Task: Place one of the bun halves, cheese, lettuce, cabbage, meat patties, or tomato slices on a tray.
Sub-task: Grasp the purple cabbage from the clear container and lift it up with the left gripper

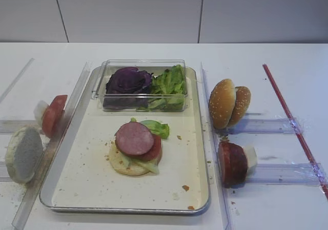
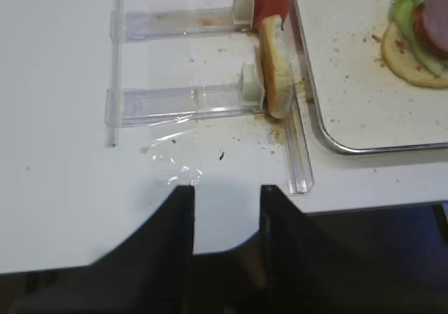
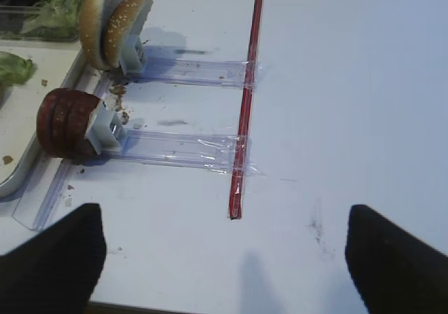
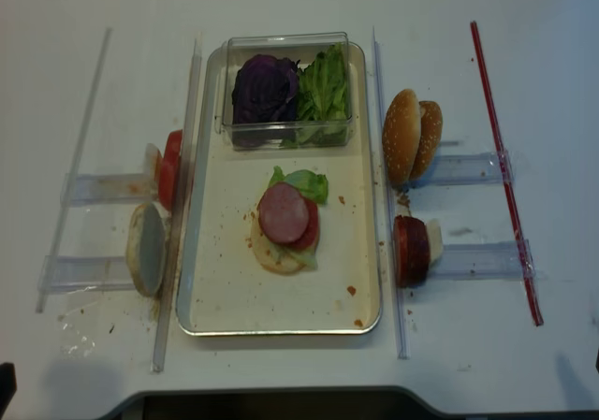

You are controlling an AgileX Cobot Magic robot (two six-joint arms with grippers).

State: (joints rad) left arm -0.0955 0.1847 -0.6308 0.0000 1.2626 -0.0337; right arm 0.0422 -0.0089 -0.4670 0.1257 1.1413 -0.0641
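Note:
On the cream tray (image 1: 92,179) lies a stack: a pale bun half (image 1: 123,164), lettuce (image 1: 156,128), a tomato slice (image 1: 154,150) and a meat patty (image 1: 134,138) on top. Left of the tray, another pale bun half (image 1: 23,153) and tomato slices (image 1: 53,115) stand on edge. To its right stand sesame bun halves (image 1: 228,103) and meat patties (image 1: 233,163). Cabbage (image 1: 128,81) and more lettuce (image 1: 170,84) fill a clear box. No cheese is in view. My left gripper (image 2: 227,191) is open and empty near the table's front edge. My right gripper (image 3: 222,219) is wide open over bare table.
The clear plastic box (image 1: 143,106) sits at the tray's far end. Clear plastic holders (image 2: 175,101) and long rails (image 1: 212,138) flank the tray. A red strip (image 1: 294,125) runs along the right side. Crumbs lie on the tray and around the holders.

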